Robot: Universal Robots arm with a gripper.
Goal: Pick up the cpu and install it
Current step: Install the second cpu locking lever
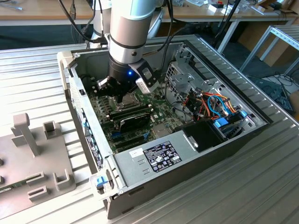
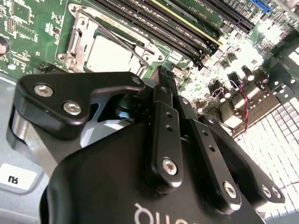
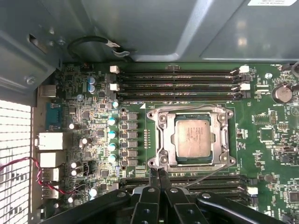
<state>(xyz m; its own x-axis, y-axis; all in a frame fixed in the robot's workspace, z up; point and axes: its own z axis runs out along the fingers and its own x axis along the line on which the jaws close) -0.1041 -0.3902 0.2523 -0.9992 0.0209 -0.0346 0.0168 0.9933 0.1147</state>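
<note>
- Black gripper [image 3: 158, 173] linkage sits closest to the lens in both wrist views; the two fingertips are pressed together with nothing between them, their tips just beside the near edge of the socket frame [image 3: 191, 138].
- Seated inside that metal frame lies the cpu [image 3: 192, 137], silver-grey top facing up, flat and square to the frame; it also appears in the second wrist view [image 2: 108, 54], beyond the black finger links [image 2: 164, 135].
- Green motherboard [image 3: 93, 140] carries the socket, with long black memory slots [image 3: 177, 84] running on both sides of the frame.
- Red and black wires [image 3: 32, 172] run near the port block at the board's edge.
- On the exterior view, the arm [image 1: 128, 32] reaches down into the open computer case [image 1: 219, 79], the gripper [image 1: 122, 95] low over the board.
- Grey power supply box [image 1: 154, 156] occupies the case's near end; a grey fixture plate [image 1: 32, 154] lies on the table at the exterior view's left.
</note>
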